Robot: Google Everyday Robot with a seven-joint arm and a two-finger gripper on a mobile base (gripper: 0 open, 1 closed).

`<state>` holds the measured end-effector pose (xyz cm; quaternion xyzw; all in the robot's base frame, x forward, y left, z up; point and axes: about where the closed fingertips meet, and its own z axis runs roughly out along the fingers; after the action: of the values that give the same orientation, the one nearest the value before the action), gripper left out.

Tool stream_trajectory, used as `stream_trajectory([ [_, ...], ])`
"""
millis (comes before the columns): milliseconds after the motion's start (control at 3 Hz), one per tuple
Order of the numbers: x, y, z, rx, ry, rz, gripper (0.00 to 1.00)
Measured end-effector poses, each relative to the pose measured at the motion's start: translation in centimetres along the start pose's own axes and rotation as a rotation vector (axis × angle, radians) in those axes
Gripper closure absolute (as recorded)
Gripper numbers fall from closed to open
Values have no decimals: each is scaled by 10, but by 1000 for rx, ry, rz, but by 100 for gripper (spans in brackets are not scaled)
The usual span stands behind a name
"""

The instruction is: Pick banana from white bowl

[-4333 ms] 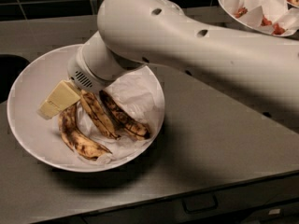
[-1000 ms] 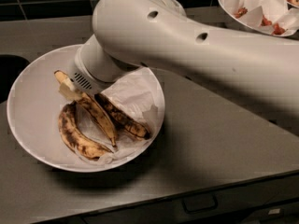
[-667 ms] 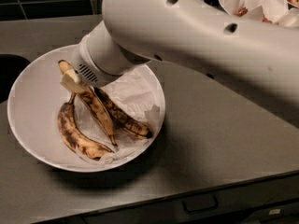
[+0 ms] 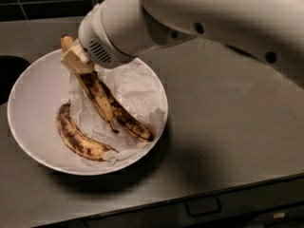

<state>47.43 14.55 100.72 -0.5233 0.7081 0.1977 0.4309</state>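
Lifted and drawn toward the far rim of the white bowl (image 4: 28, 141) since a moment ago: gripper (image 4: 73, 58), fingers closed on the upper end of the banana (image 4: 99, 99). Slants down from that grip, lower tip over the crumpled paper (image 4: 137, 87) inside the bowl. Runs close alongside a darker banana (image 4: 130, 125). Leaves a curved banana (image 4: 78, 141) lying apart near the front rim. Underneath, grey counter (image 4: 228, 127).

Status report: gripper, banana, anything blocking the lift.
Gripper shut on top end of long brown-streaked yellow banana, at far-left rim of wide white paper-lined bowl. Lower end on paper. Darker banana lies against it; curved one apart.
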Motion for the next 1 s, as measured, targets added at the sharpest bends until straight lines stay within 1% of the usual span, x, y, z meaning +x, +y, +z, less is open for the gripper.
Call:
stream_trajectory([
  [333, 0, 0, 0, 0, 0, 0, 100],
  [667, -16, 0, -16, 6, -8, -22, 100],
  [1000, -42, 2, -25, -27, -27, -74, 100],
])
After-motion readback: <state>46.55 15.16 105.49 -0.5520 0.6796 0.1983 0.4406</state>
